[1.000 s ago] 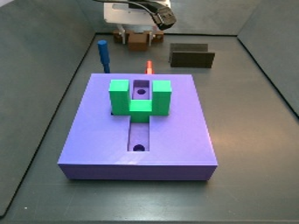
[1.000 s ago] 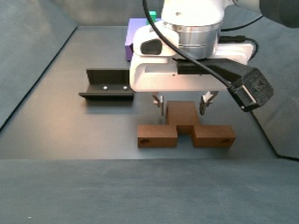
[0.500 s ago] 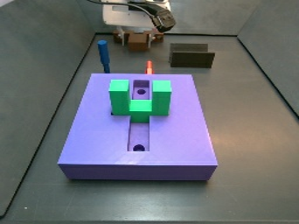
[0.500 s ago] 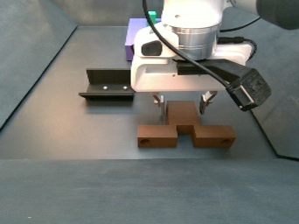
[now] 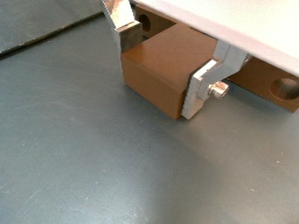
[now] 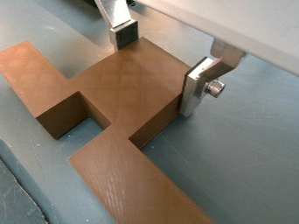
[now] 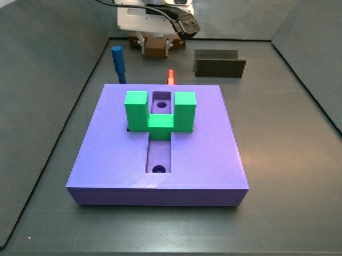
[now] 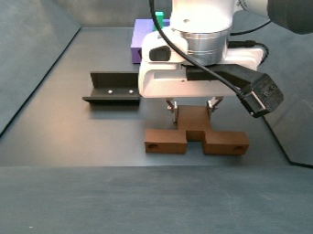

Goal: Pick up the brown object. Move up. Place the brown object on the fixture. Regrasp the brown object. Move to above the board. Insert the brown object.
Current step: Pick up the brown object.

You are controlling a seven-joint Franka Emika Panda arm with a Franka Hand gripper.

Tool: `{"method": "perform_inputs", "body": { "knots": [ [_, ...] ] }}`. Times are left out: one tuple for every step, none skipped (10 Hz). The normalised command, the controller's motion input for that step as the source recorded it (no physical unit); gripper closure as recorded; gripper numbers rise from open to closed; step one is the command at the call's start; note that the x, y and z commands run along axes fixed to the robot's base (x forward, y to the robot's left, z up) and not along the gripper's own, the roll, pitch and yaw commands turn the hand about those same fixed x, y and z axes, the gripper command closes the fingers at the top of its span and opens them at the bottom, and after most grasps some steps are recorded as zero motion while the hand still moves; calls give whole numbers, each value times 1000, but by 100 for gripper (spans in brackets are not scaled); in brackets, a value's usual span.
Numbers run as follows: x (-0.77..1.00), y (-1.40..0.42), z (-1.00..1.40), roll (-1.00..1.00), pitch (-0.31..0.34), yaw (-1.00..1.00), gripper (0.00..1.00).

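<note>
— Gripper (image 8: 192, 107) first: where do you see it?

— You see it low over the brown object (image 8: 192, 132) on the floor, its 2 fingers (image 6: 201, 80) pressed on the bar's narrow part, beside the fixture (image 8: 110, 89).

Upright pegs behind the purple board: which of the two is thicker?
The blue peg, left of the thin red peg. It stands farther from the tool, which straddles the brown object.
</note>
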Motion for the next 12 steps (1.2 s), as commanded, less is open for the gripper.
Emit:
{"method": "perform_inputs", "body": {
  "knots": [
    [0, 0, 0, 0, 0, 0, 100],
    [0, 0, 0, 0, 0, 0, 100],
    [0, 0, 0, 0, 0, 0, 100],
    [0, 0, 0, 0, 0, 0, 100],
    [0, 0, 0, 0, 0, 0, 100],
    [0, 0, 0, 0, 0, 0, 100],
    [0, 0, 0, 0, 0, 0, 100],
    [0, 0, 0, 0, 0, 0, 100],
    [0, 0, 0, 0, 0, 0, 100],
    [0, 0, 0, 0, 0, 0, 100],
    [0, 0, 0, 0, 0, 0, 100],
    [0, 0, 0, 0, 0, 0, 100]
  ]
}}
